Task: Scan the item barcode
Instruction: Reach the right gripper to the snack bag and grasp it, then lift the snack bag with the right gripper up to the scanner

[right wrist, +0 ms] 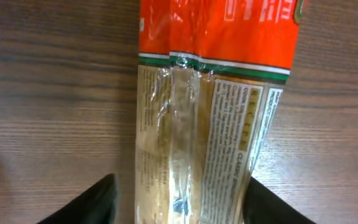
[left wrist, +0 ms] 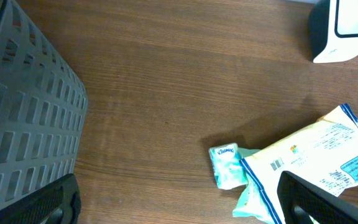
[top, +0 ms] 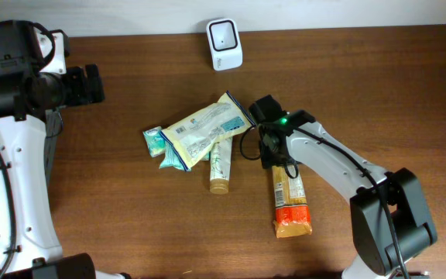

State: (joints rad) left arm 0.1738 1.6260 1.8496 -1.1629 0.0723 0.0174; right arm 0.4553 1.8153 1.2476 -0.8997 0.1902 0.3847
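The thing in hand looks to be the long packet (right wrist: 197,155), lying flat on the worktop (top: 362,77) well below the scanner (top: 224,44) and a little to its right. It is a thin, crinkly film sleeve, clear at one end and orange at the other. It probably weighs little, flexes and sags when lifted, and slides easily between hard fingers. The best hold is across its narrow width at the clear end, pinching gently so the contents do not crack.

The right end effector (right wrist: 182,202) sits over that end with its fingers apart, one on each side of the packet and not yet closed on it. The left end effector (left wrist: 182,199), far left of the scanner, is spread wide and empty.

Small print runs along the clear part. One vertical word may read "RICETTE", but the view is too soft to be sure. No barcode shows on this face. The pale yellow packet (left wrist: 309,158) directly below the scanner does show one (left wrist: 277,164).
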